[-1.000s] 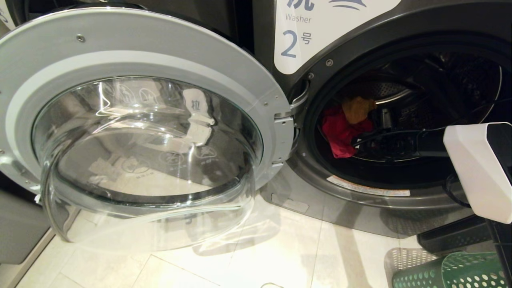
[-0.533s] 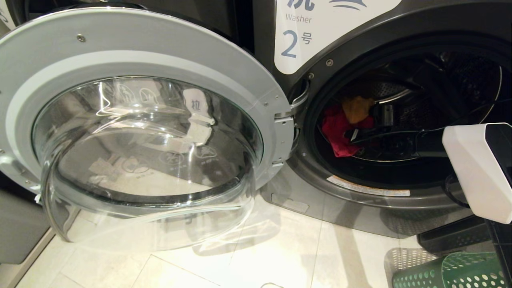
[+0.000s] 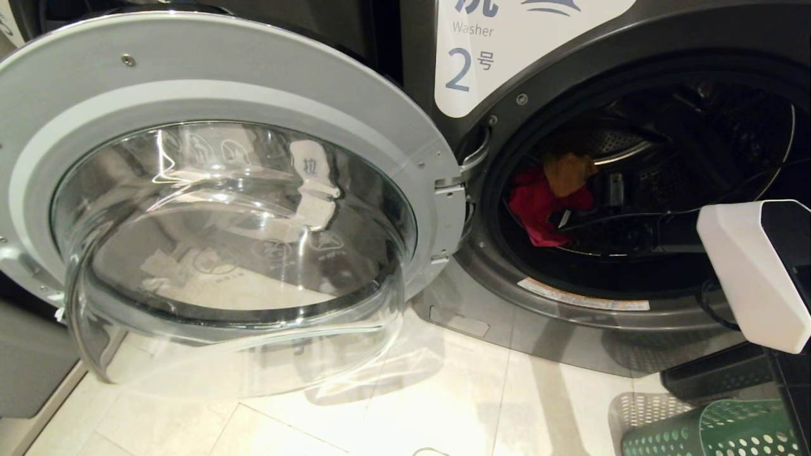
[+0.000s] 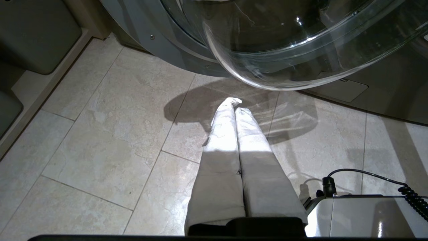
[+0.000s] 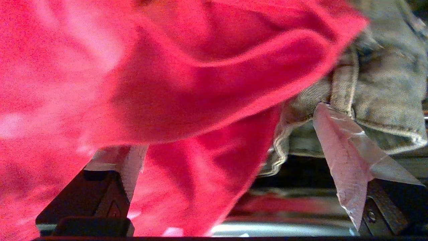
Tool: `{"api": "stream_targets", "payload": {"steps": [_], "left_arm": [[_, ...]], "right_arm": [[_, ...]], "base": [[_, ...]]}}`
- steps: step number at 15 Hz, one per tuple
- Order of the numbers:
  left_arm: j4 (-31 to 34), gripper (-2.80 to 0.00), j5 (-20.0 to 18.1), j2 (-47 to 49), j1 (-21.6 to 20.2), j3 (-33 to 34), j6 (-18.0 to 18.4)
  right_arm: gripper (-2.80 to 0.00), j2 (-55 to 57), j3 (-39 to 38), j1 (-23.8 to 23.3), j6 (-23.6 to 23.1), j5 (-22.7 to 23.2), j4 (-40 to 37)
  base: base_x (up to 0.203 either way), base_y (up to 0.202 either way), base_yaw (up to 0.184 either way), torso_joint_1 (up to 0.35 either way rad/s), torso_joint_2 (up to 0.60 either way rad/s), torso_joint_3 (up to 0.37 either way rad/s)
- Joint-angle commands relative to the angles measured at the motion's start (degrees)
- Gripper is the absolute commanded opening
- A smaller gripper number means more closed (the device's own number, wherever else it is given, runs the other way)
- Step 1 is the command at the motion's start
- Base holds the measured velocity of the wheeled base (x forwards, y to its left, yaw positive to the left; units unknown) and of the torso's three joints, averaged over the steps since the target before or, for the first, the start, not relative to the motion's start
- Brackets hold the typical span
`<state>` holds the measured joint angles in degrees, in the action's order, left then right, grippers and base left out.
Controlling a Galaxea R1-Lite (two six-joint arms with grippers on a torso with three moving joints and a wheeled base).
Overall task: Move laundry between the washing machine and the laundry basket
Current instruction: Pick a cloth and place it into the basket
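Observation:
The washing machine (image 3: pixel 671 31), labelled "2", stands with its round glass door (image 3: pixel 76 107) swung open to the left. Inside the drum lies the laundry: a red-pink cloth (image 3: pixel 535 206) with a mustard-orange piece (image 3: pixel 568 172) on top. My right gripper (image 3: pixel 562 218) reaches into the drum against the red cloth. In the right wrist view the right gripper (image 5: pixel 227 134) is open, and the red cloth (image 5: pixel 150 77) hangs between its fingers (image 5: pixel 341 150), with a grey-olive piece (image 5: pixel 381 83) beside it. The green laundry basket (image 3: pixel 716 430) stands on the floor at the lower right. My left gripper (image 4: pixel 235 104) is shut, parked above the floor tiles.
The open door's glass bowl (image 3: pixel 234 253) juts out over the tiled floor (image 3: pixel 443 411) at the left. A dark perforated bin (image 3: pixel 716 373) sits behind the basket. A grey cabinet (image 4: pixel 36 33) lines the floor's left edge.
My right gripper has shifted slightly inside the drum against the red cloth, which now bunches up shorter. The arm's white housing sank a little. The left arm has not moved.

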<state>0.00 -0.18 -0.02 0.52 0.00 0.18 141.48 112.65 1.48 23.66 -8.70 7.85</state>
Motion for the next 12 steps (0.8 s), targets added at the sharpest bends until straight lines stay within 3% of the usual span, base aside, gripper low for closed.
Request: {"api": "stream_targets", "payload": {"steps": [1,2,3,12], "left_arm": [[0.0,-2.8,0.01,0.02,0.0,0.0,-0.01],[0.0,-2.8,0.01,0.02,0.0,0.0,-0.01],[0.0,-2.8,0.01,0.02,0.0,0.0,-0.01],[0.0,-2.8,0.01,0.02,0.0,0.0,-0.01]], "right_arm": [[0.0,0.72,0.02,-0.51,1.06,-0.08,0.38],[0.0,0.72,0.02,-0.51,1.3,-0.08,0.56],[-2.8,0.72,0.02,-0.51,1.3,-0.08,1.08],[-2.8,0.81,0.02,-0.42,1.48,1.54,1.47]], "base": [[0.0,0.0,0.0,0.0,0.0,0.0],[0.0,0.0,0.0,0.0,0.0,0.0],[0.0,0.0,0.0,0.0,0.0,0.0],[0.0,0.0,0.0,0.0,0.0,0.0]]}}
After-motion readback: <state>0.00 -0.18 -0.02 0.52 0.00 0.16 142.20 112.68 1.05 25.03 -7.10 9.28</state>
